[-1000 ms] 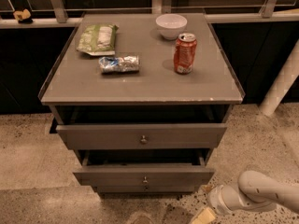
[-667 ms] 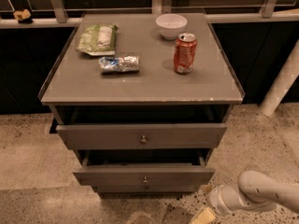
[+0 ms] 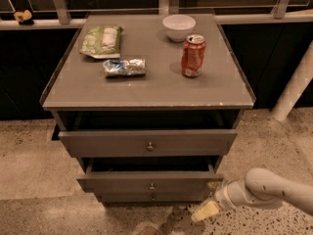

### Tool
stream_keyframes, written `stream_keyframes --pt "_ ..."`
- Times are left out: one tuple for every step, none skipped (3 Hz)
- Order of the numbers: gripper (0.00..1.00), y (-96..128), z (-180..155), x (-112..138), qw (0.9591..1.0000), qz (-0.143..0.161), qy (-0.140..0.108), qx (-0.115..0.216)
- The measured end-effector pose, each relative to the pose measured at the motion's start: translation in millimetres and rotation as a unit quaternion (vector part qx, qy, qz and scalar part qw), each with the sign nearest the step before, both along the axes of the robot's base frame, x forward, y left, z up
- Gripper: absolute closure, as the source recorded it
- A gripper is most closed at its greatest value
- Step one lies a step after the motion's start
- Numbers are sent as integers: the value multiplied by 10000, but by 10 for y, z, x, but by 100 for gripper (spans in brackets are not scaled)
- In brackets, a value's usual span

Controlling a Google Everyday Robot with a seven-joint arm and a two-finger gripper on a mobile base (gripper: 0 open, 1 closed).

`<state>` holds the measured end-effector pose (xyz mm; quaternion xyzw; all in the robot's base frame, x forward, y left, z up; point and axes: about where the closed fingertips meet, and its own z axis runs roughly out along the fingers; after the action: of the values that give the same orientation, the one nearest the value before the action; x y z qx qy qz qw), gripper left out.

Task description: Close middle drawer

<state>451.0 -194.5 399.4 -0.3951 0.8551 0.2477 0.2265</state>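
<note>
The grey cabinet (image 3: 146, 89) has three drawers. The top drawer (image 3: 98, 143) is pulled out a little. The middle drawer (image 3: 117, 182), with a plain grey front and a small round metal knob (image 3: 151, 186), is also pulled out and juts a bit further forward than the top one. The bottom drawer (image 3: 127, 198) shows only as a thin strip below it. My gripper (image 3: 205, 211) is low at the right, on a white arm (image 3: 274, 187) that comes in from the right edge. It is just below and right of the middle drawer's right front corner, touching it.
On the cabinet top stand a red soda can (image 3: 193, 56), a white bowl (image 3: 179, 27), a green chip bag (image 3: 102, 40) and a crumpled silver packet (image 3: 124, 67). A white post (image 3: 293, 89) leans at the right. The speckled floor (image 3: 39, 199) lies around the cabinet.
My gripper and arm have risen slightly and moved a little left, closer to the middle drawer's right corner. The middle drawer has moved in slightly; the other drawers and the items on top have not moved.
</note>
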Motion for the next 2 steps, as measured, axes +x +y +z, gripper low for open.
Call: stream_keyframes --pt "0 30 93 305 9996 -245 -158 8" --pt "0 60 184 510 9986 -425 -308 27"
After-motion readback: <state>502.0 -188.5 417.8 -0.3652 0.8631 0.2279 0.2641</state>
